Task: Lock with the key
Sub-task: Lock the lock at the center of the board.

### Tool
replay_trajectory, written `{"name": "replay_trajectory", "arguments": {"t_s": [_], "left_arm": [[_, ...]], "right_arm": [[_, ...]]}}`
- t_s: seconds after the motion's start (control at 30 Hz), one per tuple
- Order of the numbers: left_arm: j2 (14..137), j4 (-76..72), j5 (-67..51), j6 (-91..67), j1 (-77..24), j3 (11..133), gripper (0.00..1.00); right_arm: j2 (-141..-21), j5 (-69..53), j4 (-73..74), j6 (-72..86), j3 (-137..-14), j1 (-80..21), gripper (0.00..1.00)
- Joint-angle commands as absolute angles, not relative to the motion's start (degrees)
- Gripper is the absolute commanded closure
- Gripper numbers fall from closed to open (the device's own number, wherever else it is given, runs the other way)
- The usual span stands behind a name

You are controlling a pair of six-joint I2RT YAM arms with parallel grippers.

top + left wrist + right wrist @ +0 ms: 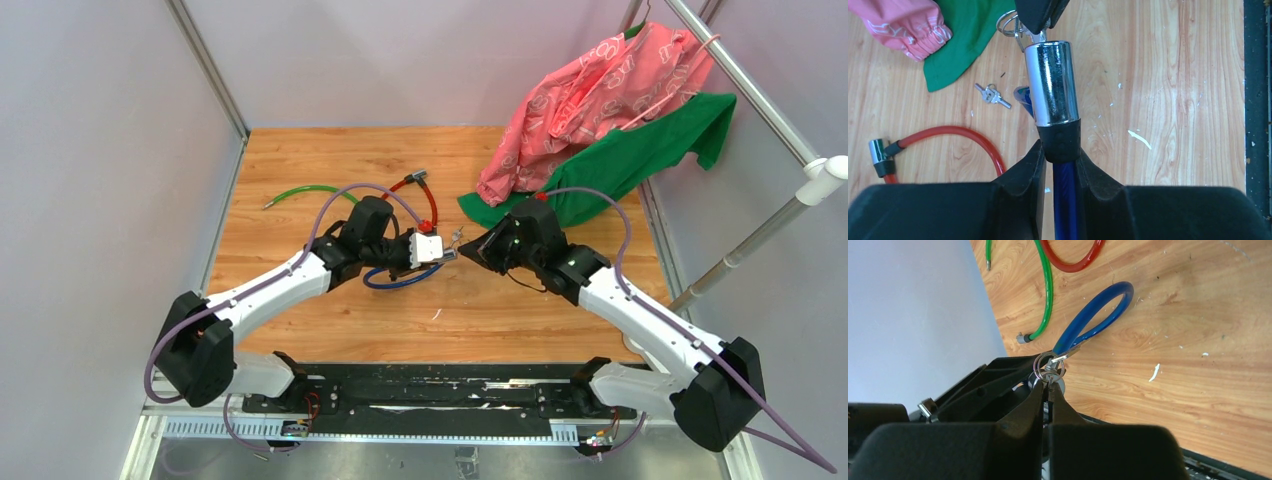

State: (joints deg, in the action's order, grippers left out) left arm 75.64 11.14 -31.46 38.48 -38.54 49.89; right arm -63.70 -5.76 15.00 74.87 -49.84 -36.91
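Bright, even light, seemingly from overhead; soft shadows on the table (480,320). Glare streaks the chrome lock cylinder (1052,82); wrist views blur in the near foreground

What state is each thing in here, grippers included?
blue cable lock: looped, held by its black collar
key: pinched at the lock cylinder's end; depth unclear
left gripper: shut on the blue cable lock
right gripper: shut on the key
spare keys: lying loose on the table
red cable lock: lying curved, untouched
green cable: lying, ends apart
pink garment: crumpled over the green cloth
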Motion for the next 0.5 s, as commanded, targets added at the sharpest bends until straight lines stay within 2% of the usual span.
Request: {"name": "replay_trajectory", "arguments": {"t_s": [0.0, 0.47], "left_arm": [[76.63, 15.04, -33.34, 37.11, -37.43, 51.41, 1.0], [76.37, 14.63, -34.02, 36.17, -37.09, 50.86, 1.0]], "right_arm": [[-63.57, -6.7, 13.25, 63.62, -47.0, -35.9, 1.0], [-61.43, -5.89, 12.87, 58.18, -45.61, -35.94, 1.0]]}}
